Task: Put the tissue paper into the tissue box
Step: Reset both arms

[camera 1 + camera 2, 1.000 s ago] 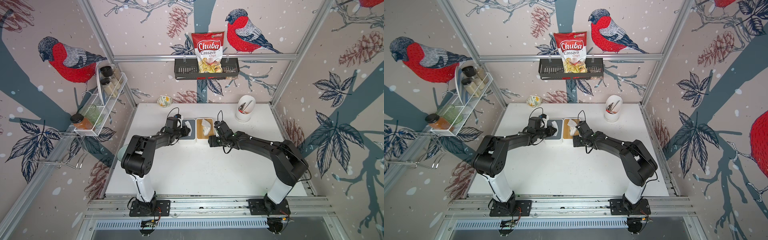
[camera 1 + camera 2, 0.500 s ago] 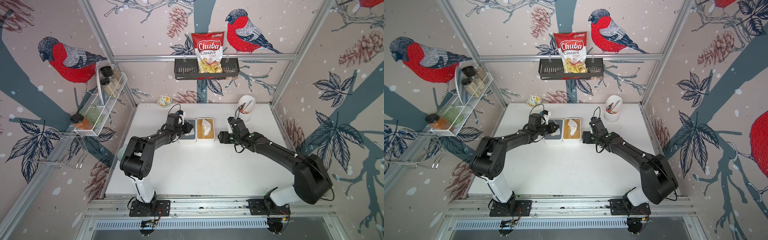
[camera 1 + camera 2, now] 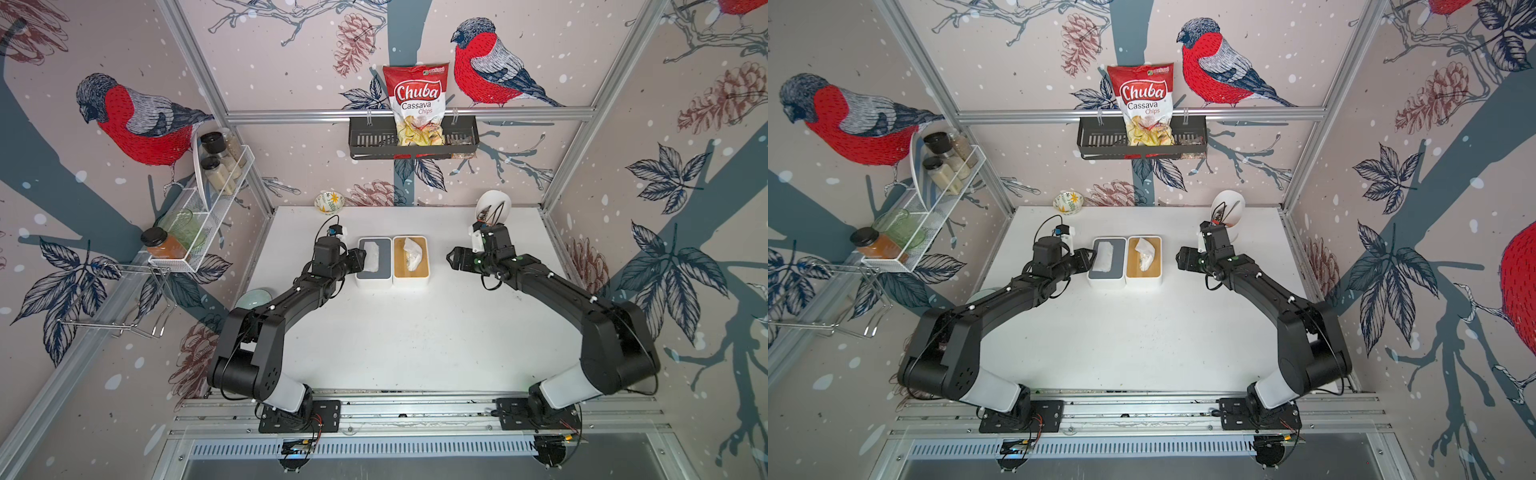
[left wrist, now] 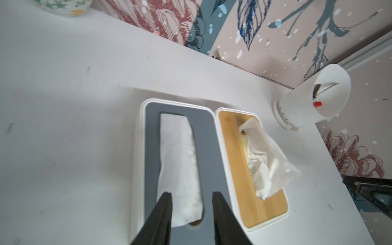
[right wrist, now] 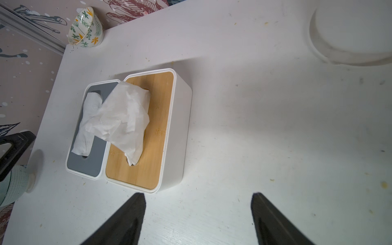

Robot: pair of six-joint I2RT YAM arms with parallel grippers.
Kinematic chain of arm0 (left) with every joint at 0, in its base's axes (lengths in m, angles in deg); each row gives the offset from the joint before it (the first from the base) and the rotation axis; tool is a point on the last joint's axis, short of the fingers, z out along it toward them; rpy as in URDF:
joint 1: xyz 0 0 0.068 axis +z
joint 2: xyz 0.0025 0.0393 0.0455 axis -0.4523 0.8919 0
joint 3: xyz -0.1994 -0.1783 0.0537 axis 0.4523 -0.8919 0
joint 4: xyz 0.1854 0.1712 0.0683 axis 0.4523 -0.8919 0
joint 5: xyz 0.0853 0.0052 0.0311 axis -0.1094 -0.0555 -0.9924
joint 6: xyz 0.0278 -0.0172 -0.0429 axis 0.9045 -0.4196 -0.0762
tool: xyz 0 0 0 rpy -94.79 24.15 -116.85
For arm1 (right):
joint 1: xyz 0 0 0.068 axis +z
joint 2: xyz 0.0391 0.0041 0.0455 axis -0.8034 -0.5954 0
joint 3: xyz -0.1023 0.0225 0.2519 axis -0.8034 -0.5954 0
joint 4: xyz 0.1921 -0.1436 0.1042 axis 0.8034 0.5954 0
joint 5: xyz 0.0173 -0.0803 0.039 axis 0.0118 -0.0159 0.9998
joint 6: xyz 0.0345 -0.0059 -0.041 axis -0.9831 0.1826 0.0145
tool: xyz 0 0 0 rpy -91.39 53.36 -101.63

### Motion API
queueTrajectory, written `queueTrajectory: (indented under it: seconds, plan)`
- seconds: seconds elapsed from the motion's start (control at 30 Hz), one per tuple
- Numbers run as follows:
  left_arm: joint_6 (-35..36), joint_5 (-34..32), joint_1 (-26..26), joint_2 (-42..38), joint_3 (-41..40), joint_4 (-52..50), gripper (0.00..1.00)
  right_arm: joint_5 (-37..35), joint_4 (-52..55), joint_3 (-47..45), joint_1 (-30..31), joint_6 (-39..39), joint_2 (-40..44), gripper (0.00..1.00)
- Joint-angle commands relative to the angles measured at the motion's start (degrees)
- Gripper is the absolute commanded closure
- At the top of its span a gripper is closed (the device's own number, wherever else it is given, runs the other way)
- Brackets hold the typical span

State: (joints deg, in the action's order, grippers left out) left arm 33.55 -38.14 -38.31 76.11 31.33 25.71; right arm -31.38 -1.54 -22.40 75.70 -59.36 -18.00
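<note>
Two tissue boxes stand side by side mid-table. The grey-lidded box [image 3: 374, 282] [image 4: 212, 148] has a flat tissue paper [image 3: 371, 257] [image 4: 180, 165] lying along its slot. The wooden-lidded box [image 3: 411, 272] [image 5: 157, 118] has a crumpled tissue [image 3: 413, 253] [image 5: 123, 121] sticking up out of its slot. My left gripper [image 3: 360, 261] [image 4: 192, 194] hovers at the grey box's left side, jaws partly open either side of the flat tissue's near end, not clamping it. My right gripper [image 3: 451, 259] [image 5: 198, 196] is wide open and empty, off to the right of the wooden box.
A white utensil holder [image 3: 492, 205] stands at the back right, just behind my right wrist. A small patterned bowl [image 3: 329, 202] sits at the back wall. A pale green bowl [image 3: 255, 298] is at the table's left edge under my left arm.
My right gripper has pulled away to the right from the wooden box, leaving the crumpled tissue in its slot. My left jaws have parted over the flat tissue.
</note>
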Motion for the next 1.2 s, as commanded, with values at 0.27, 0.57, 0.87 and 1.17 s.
queueTrajectory:
  seconds: [0.27, 0.57, 0.87, 1.17]
  plan:
    - [-4.89, 12.01, 6.89, 12.89, 0.25, 9.20, 0.64, 7.39, -4.37, 10.07, 0.45, 1.78, -14.28, 0.21]
    - [-5.75, 16.43, 6.06, 17.32, 2.90, 11.56, 0.67, 9.84, -6.81, 14.21, 1.62, 0.07, -20.10, 0.31]
    - [-5.43, 17.08, 4.77, 17.54, 3.44, 11.57, 0.67, 6.90, -6.22, 10.50, 1.46, 0.39, -14.57, 0.30]
    - [3.64, 2.73, 3.87, -0.82, -6.08, 13.69, 0.54, -11.13, -5.57, -0.03, 0.91, 5.45, 5.42, 0.10]
